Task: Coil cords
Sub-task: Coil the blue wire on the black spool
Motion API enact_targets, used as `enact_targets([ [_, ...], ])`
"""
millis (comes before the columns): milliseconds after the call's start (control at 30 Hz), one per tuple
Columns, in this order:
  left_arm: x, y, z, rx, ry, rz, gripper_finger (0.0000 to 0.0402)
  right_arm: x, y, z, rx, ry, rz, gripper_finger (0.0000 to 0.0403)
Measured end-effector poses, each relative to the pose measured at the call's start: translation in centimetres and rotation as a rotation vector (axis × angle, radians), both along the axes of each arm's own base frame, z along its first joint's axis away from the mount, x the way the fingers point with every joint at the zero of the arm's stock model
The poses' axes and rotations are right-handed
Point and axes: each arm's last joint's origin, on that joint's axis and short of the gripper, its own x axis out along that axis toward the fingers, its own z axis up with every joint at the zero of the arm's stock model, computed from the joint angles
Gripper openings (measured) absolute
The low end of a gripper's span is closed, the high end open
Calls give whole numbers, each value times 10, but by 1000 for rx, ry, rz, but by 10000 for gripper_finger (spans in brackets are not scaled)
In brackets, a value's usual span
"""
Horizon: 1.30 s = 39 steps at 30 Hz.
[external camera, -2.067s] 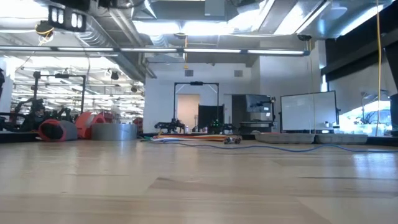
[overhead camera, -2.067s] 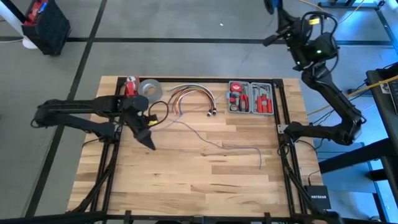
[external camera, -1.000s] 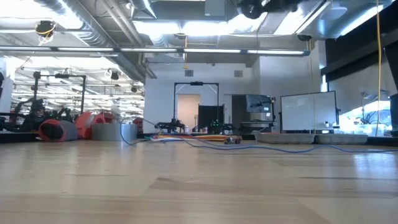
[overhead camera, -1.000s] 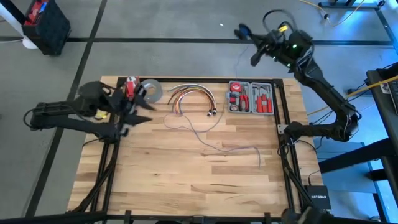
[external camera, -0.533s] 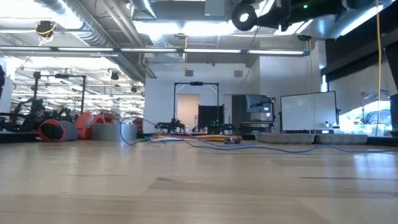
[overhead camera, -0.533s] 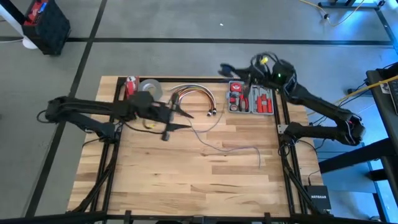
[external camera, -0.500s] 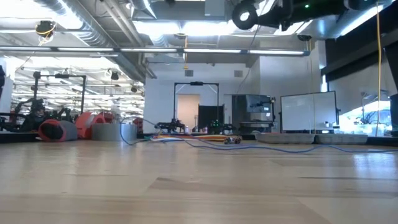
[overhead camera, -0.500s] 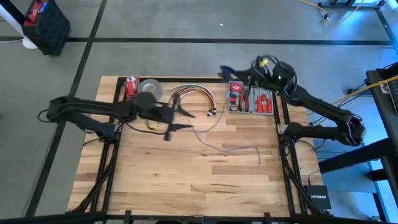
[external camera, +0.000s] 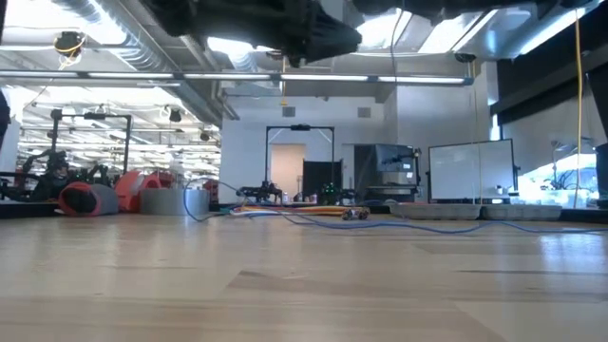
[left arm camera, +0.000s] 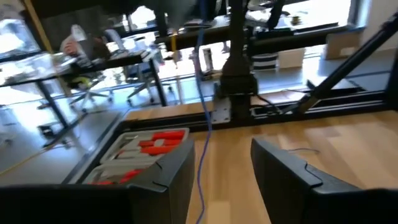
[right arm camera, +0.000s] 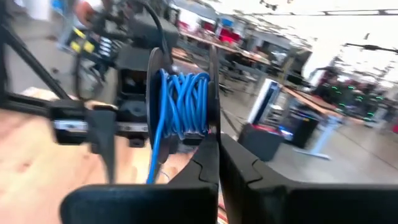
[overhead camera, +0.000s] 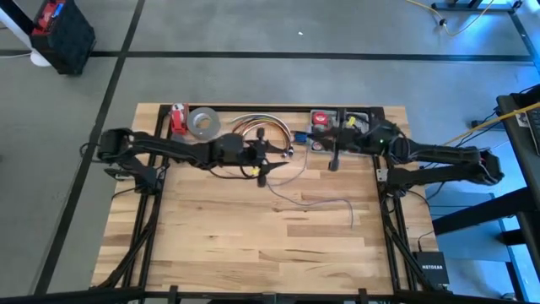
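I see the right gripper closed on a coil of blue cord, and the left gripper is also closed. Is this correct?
One detail is wrong. The left gripper is open: the left wrist view shows its jaws standing apart with the blue cord hanging between them. The right gripper is indeed shut on the coil of blue cord.

A wooden table (overhead camera: 253, 245) carries, along its far edge, a roll of grey tape (overhead camera: 202, 122) at left, an arched bundle of orange cables (overhead camera: 253, 127) — and a tool case (overhead camera: 319, 118) at right.

Even overhead lighting; ceiling glare at twelve o'clock in the low view; both wrist views motion-blurred.
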Motion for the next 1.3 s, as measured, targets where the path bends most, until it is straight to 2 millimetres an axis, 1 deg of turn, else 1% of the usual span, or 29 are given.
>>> enact_targets([
  [100,17,1,-3,-1,7,-11,153,1,4,-1,-13,3,-26,5],
  [300,47,4,-21,24,50,-14,153,2,15,0,-19,-4,24,2],
  [400,57,5,-27,28,61,-15,153,3,18,-1,-21,1,30,2],
  [500,62,6,-28,22,68,-12,153,3,18,-1,-26,1,22,3],
  [633,63,6,-28,20,66,-11,150,3,18,-1,-27,7,22,4],
  [700,63,6,-28,19,66,-11,137,4,18,-2,-27,9,22,4],
  [967,64,14,-35,27,97,5,52,9,17,-4,-26,12,22,5],
  [1067,61,17,-37,28,141,12,14,9,17,-4,-27,21,19,5],
  [1100,60,19,-38,34,163,17,8,9,17,-5,-31,23,13,5],
  [1200,55,26,-41,47,249,87,8,9,17,-6,-40,43,11,5],
  [1300,42,33,-33,47,335,183,4,9,16,-9,-54,73,5,5],
])
